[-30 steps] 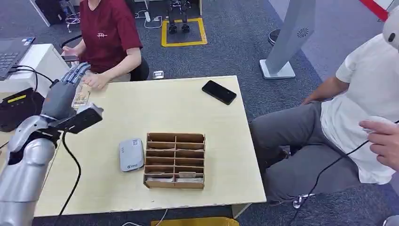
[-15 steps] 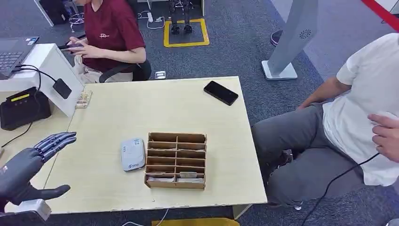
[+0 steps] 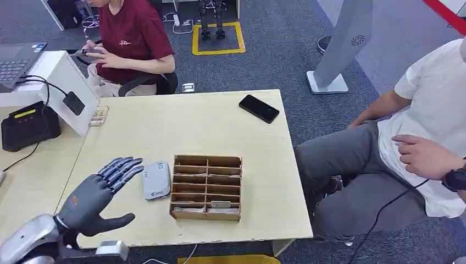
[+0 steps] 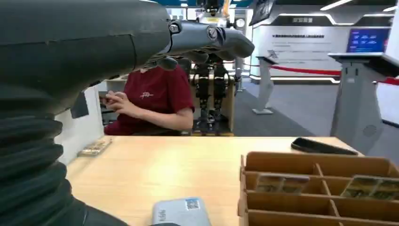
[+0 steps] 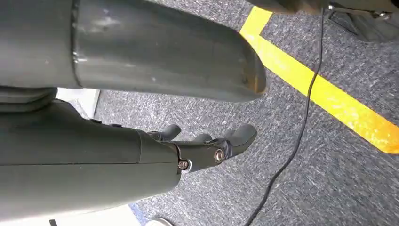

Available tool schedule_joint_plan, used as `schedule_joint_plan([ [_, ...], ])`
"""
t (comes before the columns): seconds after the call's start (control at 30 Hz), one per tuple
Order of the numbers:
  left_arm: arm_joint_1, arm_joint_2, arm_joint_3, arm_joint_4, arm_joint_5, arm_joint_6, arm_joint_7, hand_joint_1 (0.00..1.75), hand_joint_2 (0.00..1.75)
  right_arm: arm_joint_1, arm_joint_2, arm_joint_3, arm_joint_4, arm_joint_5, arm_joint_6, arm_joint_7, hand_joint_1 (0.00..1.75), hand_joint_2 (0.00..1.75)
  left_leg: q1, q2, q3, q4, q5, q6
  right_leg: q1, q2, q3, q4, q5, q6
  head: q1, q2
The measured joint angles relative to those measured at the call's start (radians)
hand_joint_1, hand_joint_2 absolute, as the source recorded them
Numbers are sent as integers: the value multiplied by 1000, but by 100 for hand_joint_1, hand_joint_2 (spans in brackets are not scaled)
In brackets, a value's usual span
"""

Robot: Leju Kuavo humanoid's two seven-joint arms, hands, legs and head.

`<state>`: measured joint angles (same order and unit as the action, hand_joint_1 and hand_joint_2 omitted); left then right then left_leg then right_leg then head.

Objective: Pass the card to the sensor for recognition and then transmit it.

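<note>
You can't read any text: the reader's label, shirt logo and wall signs are blurred.

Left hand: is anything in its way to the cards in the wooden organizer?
Only the grey sensor, lying flat on the table between the open left hand and the organizer; the cards sit uncovered in open-topped slots.

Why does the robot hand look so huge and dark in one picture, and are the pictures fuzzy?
In the left wrist view the left robot hand sits right at the camera, so it looms large and shaded. The head view is evenly lit and sharp, the table showing soft shadows.
</note>
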<state>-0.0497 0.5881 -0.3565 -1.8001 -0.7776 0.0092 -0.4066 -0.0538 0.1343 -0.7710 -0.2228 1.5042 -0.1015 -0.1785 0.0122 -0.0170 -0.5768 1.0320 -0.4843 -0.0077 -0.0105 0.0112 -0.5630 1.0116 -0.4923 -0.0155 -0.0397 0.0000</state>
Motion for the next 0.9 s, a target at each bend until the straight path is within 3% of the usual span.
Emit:
schedule_joint_plan([
  [0.1, -76, -69, -120, 76, -107, 40, 65, 0, 175, -2, 0, -3, 0, 1, 0, 1, 0, 0, 0, 0, 0, 0, 1, 1, 0, 0, 0, 0, 1, 1, 0, 0],
  [0.2, -126, -109, -211, 150, -168, 70, 102, 0, 175, -4, 1, -5, 0, 1, 2, 1, 0, 0, 0, 2, 0, 0, 1, 1, 0, 2, 0, 0, 2, 0, 0, 0],
  [0.4, -161, -144, -282, 239, -212, 110, 122, 0, 175, -3, 1, -6, 0, 1, 3, 2, 0, 0, 0, 2, 0, 0, 1, 1, 0, 2, -1, 0, 2, 0, 1, 0],
  [0.67, -168, -144, -305, 301, -197, 109, 124, 0, 175, -3, 1, -6, 0, 1, 6, 2, 0, 0, 0, 2, 0, 0, 1, 1, 1, 2, -1, 0, 2, 0, 1, 0],
  [0.9, -160, -97, -304, 307, -164, 101, 121, 0, 175, -2, 1, -6, 0, 1, 6, -2, 0, 0, 0, 2, 0, 0, 1, 1, 1, 2, -1, 0, 2, 0, 0, 0],
])
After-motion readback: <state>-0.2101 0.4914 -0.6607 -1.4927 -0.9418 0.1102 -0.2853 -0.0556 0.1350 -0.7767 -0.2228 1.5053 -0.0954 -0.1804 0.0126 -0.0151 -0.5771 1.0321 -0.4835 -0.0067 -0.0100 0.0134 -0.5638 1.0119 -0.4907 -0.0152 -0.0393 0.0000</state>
